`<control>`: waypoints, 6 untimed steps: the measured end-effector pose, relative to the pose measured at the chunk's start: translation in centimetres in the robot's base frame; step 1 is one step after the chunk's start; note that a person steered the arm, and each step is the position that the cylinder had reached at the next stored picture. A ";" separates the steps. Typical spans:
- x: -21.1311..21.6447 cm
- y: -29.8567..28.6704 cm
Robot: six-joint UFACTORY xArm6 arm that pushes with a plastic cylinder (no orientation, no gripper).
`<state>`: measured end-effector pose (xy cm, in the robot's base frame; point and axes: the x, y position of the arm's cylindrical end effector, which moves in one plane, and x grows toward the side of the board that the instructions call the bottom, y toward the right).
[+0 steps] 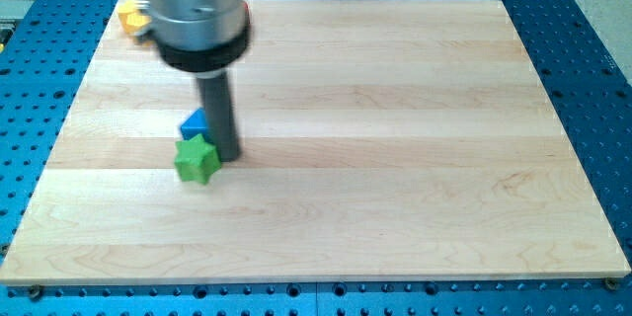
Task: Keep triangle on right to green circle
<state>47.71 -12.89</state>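
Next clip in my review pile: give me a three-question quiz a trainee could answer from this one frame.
1. True or false: my tip stands at the green star's upper right corner.
2. Which block sits partly hidden behind the rod, just above the green star? A) blue block B) red block C) purple block
3. Fill in: the yellow block lies near the board's top ____ corner in the view.

Key: 1 true. 2 A, the blue block; its shape cannot be made out. 3 left.
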 end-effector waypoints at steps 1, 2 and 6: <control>-2.1 -6.3; -4.2 -8.0; -4.6 5.2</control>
